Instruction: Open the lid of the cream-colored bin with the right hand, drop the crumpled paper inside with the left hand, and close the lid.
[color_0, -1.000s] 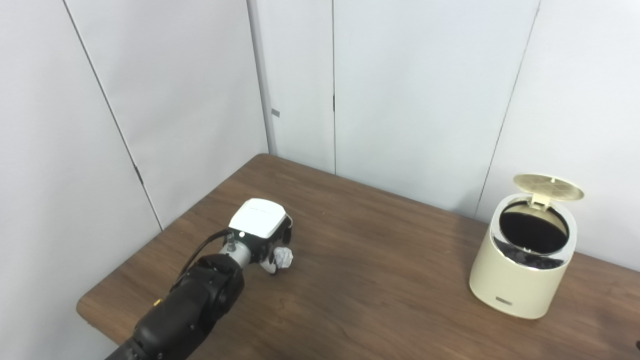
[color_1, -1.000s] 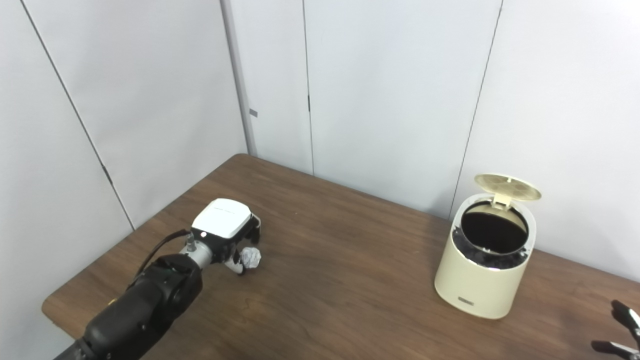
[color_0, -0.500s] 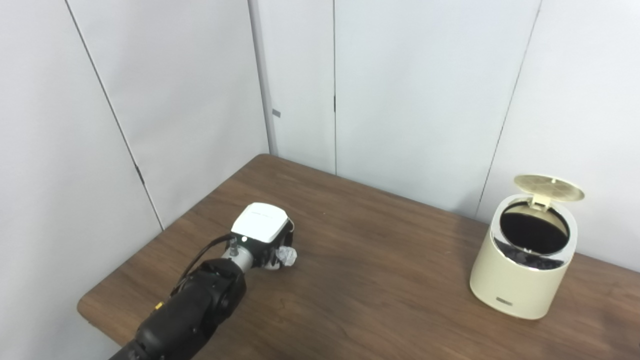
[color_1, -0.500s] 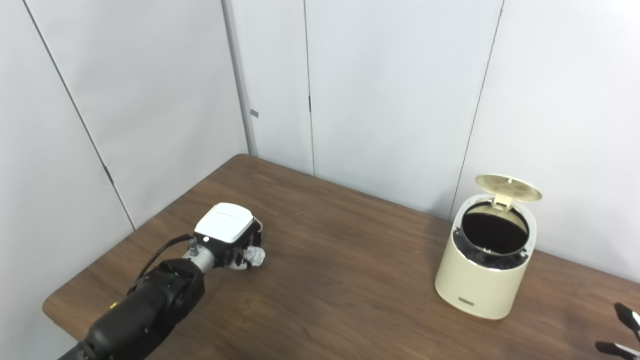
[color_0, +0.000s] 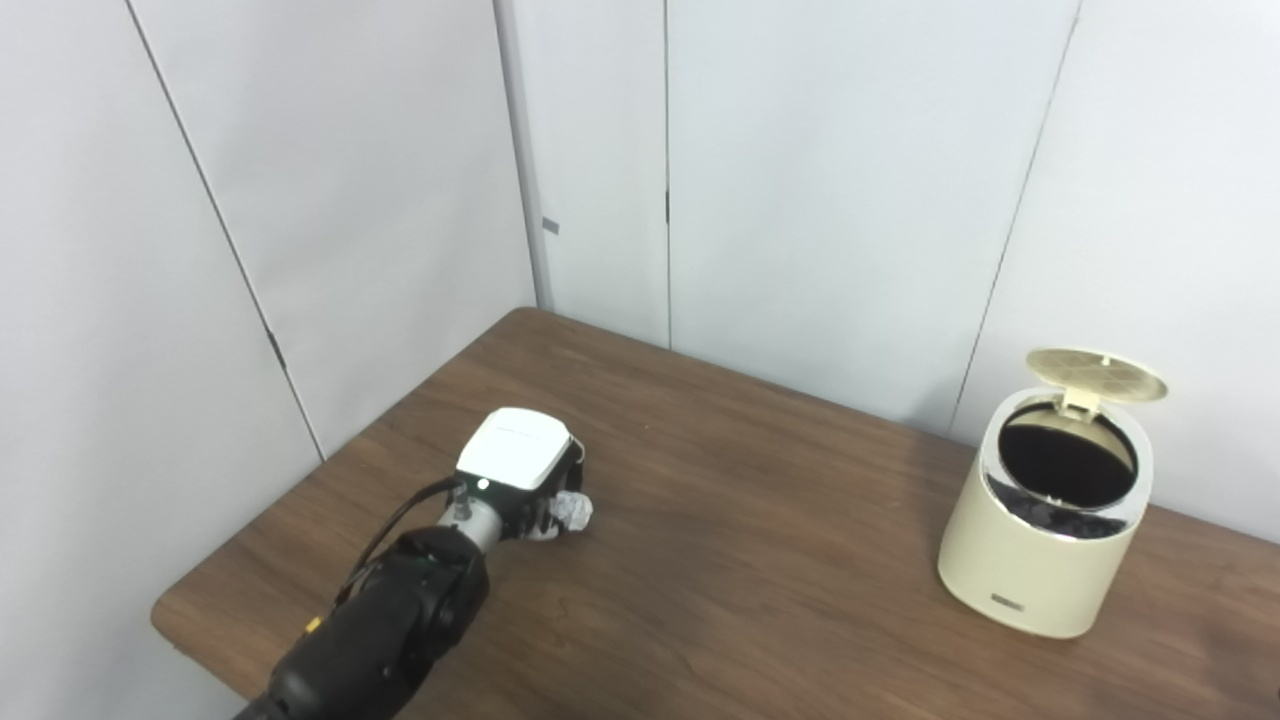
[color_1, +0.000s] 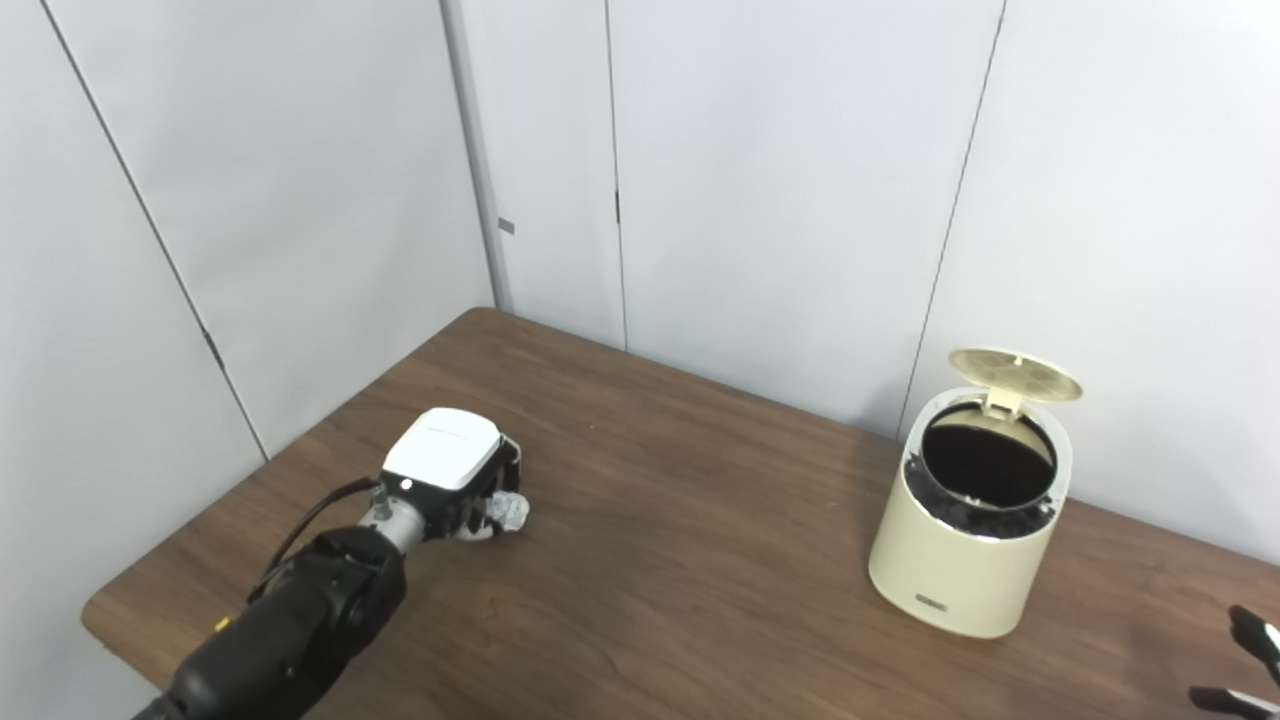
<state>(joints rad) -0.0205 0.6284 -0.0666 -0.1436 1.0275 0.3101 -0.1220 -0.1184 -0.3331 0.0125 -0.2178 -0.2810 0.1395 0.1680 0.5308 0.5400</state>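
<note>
Lid (color_0: 1097, 364) already up on cream bin (color_0: 1040, 560), far right. My left hand (color_0: 515, 470) is down on crumpled paper (color_0: 574, 511), left of table (color_0: 760, 560); grip closure unclear. Right hand (color_1: 1250, 660) fingers apart, idle. Next: lift, carry right to opening.

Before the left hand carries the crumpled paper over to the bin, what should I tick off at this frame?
1. Lid of the cream-colored bin raised, opening exposed: ok.
2. Left hand down at the crumpled paper: ok.
3. Fingers closed firmly on the paper: cannot tell, the hand hides them.
4. Paper lifted off the table: not ok, it looks to rest there.
5. Right hand away from the bin: ok, at the picture's edge.
</note>
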